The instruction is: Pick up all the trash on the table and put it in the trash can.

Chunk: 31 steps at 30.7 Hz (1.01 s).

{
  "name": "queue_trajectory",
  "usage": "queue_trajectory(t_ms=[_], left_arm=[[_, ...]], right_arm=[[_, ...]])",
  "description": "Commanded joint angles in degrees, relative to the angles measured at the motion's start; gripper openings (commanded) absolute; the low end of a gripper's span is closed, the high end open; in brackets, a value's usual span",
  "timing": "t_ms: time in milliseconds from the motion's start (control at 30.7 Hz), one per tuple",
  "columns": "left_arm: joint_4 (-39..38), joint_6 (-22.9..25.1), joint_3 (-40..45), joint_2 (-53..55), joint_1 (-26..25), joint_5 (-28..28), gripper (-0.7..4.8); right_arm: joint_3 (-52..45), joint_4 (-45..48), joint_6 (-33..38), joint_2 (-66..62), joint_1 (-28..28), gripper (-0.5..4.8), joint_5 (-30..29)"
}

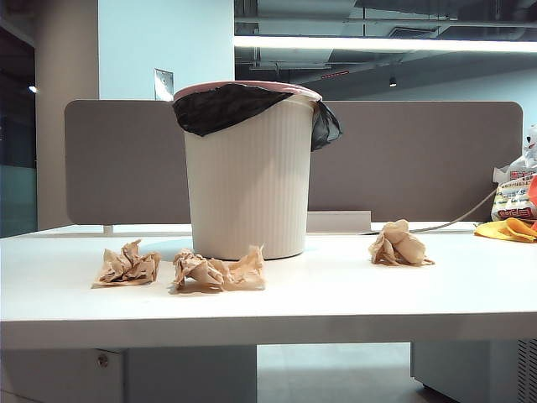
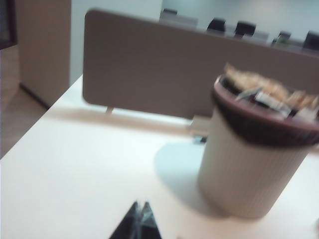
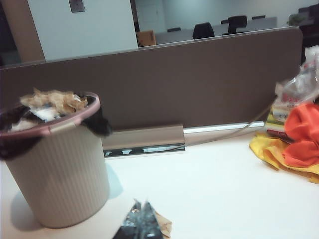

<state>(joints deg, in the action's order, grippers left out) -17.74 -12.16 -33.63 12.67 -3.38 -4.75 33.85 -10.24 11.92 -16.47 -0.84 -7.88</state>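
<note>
Both my arms are held high over the tabletop [image 1: 336, 294]. My left claw [image 2: 141, 209] and right claw [image 3: 141, 208] are pinched closed, holding nothing. The trash can [image 1: 247, 176] sits at 12 o'clock; three trash wads [image 1: 127, 265] [image 1: 220, 270] [image 1: 399, 245] lie around it. Only my wrist views show crumpled paper [image 3: 55, 102] already in the can. The printed bag's [image 1: 513, 195] text is unreadable.
</note>
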Motion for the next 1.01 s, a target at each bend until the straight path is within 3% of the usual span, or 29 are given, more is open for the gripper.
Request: queue_trajectory(t_ms=[33, 228, 392, 489, 750, 1011], left_arm=[[3.2, -2.8, -6.2, 5.9, -0.1, -7.6, -0.06], [3.2, -2.9, -18.5, 17.5, 0.2, -16.3, -0.06], [0.5, -2.7, -27.0, 24.9, 4.1, -15.1, -0.05], [-1.4, -2.2, -31.0, 28.7, 8.4, -10.9, -0.06], [-2.8, 6.4, -37.5, 38.3, 25.0, 2.9, -0.06], [-3.3, 7.5, -42.1, 50.8, 32.6, 4.0, -0.06]], right_arm=[[7.4, 1.0, 0.5, -8.3, 0.1, -0.09, -2.9], [17.8, 2.6, 0.1, -21.8, 0.2, -0.09, -7.6], [21.5, 4.3, -1.6, -30.0, 3.0, -0.09, -11.2], [23.1, 4.9, -3.4, -34.2, 6.2, -0.09, -8.3], [26.2, 4.9, -5.6, -47.0, 11.0, -0.09, -5.8], [27.4, 6.0, -6.4, -60.1, 11.6, -0.09, -2.9]])
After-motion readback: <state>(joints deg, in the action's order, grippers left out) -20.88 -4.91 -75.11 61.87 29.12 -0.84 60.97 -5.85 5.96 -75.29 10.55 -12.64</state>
